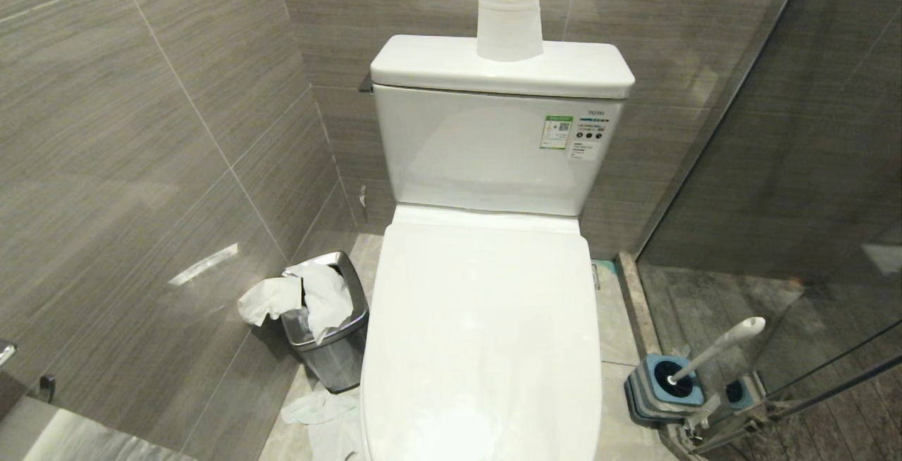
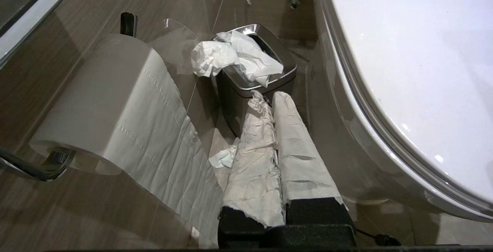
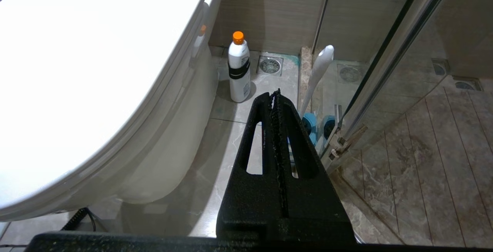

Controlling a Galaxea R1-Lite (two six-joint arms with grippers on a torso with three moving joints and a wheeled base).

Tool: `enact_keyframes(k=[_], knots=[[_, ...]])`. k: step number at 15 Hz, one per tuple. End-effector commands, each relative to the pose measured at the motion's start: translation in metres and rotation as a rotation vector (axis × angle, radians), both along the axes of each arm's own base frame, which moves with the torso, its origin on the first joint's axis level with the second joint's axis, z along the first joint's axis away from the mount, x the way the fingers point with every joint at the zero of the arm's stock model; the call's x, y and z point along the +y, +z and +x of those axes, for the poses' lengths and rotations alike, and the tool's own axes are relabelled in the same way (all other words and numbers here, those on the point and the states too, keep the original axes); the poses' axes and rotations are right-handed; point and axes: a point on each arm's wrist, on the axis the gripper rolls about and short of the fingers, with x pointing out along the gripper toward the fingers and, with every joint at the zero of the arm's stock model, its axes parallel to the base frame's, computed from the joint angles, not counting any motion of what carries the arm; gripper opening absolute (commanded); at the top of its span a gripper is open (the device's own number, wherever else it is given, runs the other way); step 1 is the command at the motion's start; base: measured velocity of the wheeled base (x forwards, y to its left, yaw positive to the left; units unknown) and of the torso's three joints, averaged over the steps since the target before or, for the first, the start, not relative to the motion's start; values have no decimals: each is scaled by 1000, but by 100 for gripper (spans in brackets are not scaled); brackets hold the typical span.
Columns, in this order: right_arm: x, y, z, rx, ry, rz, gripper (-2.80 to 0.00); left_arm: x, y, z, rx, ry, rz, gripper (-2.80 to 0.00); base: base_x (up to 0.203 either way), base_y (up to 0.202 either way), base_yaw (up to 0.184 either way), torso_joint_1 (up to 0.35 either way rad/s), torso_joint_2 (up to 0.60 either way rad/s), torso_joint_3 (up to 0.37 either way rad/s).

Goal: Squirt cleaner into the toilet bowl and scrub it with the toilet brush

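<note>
The toilet (image 1: 486,334) stands with its white lid shut, so the inside of the toilet bowl is hidden. Its ceramic outer wall (image 3: 165,159) shows beside my right gripper. The toilet brush (image 1: 719,348) leans in a grey-and-blue holder (image 1: 662,383) on the floor to the toilet's right; only its white handle (image 3: 317,71) shows. A white cleaner bottle (image 3: 239,71) with an orange cap stands on the floor by the toilet's base. My left gripper (image 2: 269,94), its fingers wrapped in white paper, is shut and empty near the bin. My right gripper (image 3: 275,93) is shut and empty, short of the brush.
A steel waste bin (image 1: 331,334) stuffed with tissue sits left of the toilet, with more tissue (image 1: 317,408) on the floor. A paper roll (image 1: 509,20) stands on the tank. A wall-mounted roll (image 2: 111,101) hangs at the left. A glass shower door (image 1: 810,235) closes off the right.
</note>
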Motion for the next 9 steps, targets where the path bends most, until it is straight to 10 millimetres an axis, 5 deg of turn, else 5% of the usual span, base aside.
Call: enact_keyframes(k=[1,9], knots=[[0,0,0,0,0,0,-280,0,0,0,3,0,0,-280,0,0,0,0,0,0],[0,0,0,-1,0,0,-280,0,0,0,3,0,0,-280,0,0,0,0,0,0]])
